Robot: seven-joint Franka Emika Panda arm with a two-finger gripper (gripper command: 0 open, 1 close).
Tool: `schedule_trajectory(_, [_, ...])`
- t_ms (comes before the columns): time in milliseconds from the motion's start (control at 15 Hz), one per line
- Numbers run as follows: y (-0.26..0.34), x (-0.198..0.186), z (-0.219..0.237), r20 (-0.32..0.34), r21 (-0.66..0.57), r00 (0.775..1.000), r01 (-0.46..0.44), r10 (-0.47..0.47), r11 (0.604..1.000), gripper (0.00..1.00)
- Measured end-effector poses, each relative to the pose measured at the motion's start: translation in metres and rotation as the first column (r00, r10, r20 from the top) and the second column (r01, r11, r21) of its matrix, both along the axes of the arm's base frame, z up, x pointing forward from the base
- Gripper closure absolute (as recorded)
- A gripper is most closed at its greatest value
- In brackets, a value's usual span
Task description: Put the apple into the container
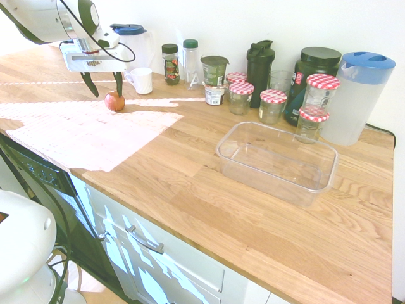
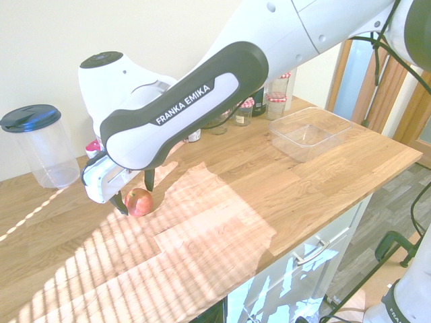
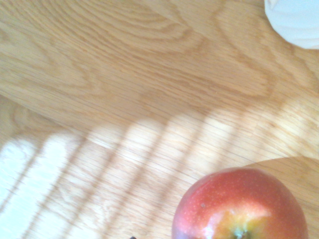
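One apple (image 1: pixel 114 101) rests on the bench (image 1: pixel 209 190) toward its back edge. End effector (image 1: pixel 104 84) hangs directly above it, fingers spread wide, gripping nothing. Container (image 1: pixel 277 162) sits well apart.

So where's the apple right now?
The apple sits on the wooden counter at the left of the first exterior view, under the open gripper, near the white mug and far from the container.

White Franka arm (image 2: pixel 202 87) with black band lettered "FRANKA EMIKA", black cables, dark fingers (image 2: pixel 149 180).
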State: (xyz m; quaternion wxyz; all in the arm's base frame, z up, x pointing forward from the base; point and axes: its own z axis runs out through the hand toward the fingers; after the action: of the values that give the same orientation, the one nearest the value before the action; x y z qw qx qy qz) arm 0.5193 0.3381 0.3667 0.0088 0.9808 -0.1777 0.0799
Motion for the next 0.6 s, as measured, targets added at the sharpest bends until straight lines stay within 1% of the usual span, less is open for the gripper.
schedule_trajectory(67, [0.0, 0.002, -0.007, -0.002, -0.01, 1.0, -0.004, 0.004, 1.0, 0.0])
schedule_trajectory(133, [0.001, 0.003, -0.013, -0.002, -0.02, 1.0, -0.007, 0.007, 1.0, 1.0])
schedule_trajectory(333, [0.009, 0.002, -0.023, -0.004, -0.031, 1.0, -0.004, 0.004, 1.0, 1.0])
schedule_trajectory(600, [0.011, 0.0, -0.024, -0.003, -0.032, 1.0, 0.001, -0.001, 0.999, 1.0])
